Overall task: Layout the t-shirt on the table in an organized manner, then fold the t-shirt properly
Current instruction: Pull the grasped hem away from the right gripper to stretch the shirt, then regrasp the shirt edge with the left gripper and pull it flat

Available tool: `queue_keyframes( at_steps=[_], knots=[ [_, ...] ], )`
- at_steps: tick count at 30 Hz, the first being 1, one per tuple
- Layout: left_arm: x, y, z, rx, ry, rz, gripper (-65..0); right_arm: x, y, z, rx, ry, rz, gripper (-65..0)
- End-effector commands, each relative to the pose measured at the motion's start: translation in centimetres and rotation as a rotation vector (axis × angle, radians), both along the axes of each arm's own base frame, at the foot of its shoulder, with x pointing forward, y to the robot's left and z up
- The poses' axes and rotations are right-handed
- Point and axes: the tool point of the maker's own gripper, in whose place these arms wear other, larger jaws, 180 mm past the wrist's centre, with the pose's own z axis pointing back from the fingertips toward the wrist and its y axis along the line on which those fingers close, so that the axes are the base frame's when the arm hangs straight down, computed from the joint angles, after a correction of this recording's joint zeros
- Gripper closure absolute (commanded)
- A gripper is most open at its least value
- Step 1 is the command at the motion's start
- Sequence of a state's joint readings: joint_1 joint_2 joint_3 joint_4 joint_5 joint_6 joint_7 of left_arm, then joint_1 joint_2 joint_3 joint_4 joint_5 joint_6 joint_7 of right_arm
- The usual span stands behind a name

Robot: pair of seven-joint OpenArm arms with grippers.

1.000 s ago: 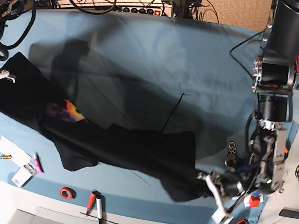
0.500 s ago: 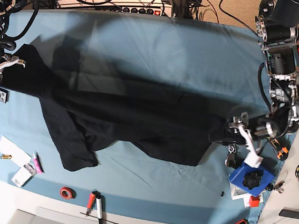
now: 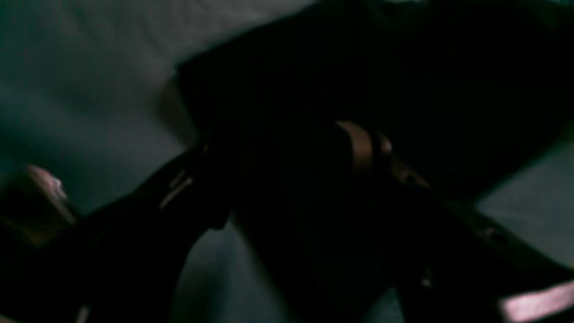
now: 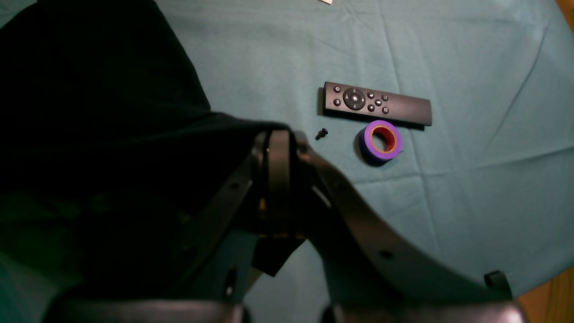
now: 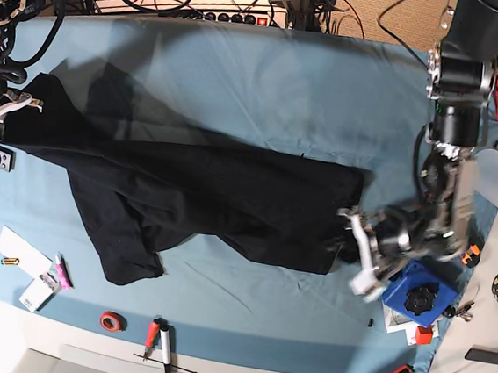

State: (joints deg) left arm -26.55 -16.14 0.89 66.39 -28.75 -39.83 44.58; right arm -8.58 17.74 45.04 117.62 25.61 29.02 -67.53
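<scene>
Still on the layout step, no folding yet; the t-shirt point(image 5: 203, 200) lies stretched left to right across the middle of the table point(image 5: 269, 74), plain black side up, rumpled, with a flap hanging toward the near-left; my right hand point(image 4: 278, 148) is clenched on the shirt's left end, near a remote point(image 4: 376, 104) and a roll of purple tape point(image 4: 380, 141) on the blue cloth; my left hand point(image 5: 362, 250) sits at the shirt's right edge with fingers spread, released by the look of it, though the wrist view is too dark and blurred to confirm; next I judge the crumpled near-left flap needs pulling flat and the body squared before any fold; regrasp the right hem first
</scene>
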Motion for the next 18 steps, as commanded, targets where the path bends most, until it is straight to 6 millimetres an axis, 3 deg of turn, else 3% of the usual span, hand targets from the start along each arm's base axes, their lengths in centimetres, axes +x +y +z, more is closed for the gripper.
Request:
queue_keyframes(
  at_steps=[1, 4, 11, 14, 16, 18],
  knots=[
    [1.7, -0.7, 2.5, 0.013, -0.095, -0.027, -33.7, 0.4, -0.3, 1.4, -0.026, -0.036, 0.005, 0.0],
    [1.6, -2.5, 1.9, 0.128, -0.128, -0.121, -33.8, 0.2, -0.3, 1.1, -0.024, -0.020, 0.001, 0.0],
    [-0.1, -4.3, -1.4, 0.337, -0.115, -0.249, -34.0, -0.1, -0.8, 1.0, -0.043, -0.004, -0.017, 0.0],
    [0.8, -4.0, -1.5, 0.346, -0.119, -0.160, -33.9, -0.1, -0.8, 1.0, -0.043, -0.004, -0.017, 0.0],
    [1.4, -3.5, -1.3, 0.347, -0.120, -0.112, -30.4, -0.1, -0.8, 1.0, -0.043, -0.004, -0.017, 0.0],
    [1.4, -3.4, -1.3, 0.347, -0.119, -0.112, -21.7, -0.1, -0.8, 1.0, -0.043, -0.004, -0.017, 0.0]
  ],
)
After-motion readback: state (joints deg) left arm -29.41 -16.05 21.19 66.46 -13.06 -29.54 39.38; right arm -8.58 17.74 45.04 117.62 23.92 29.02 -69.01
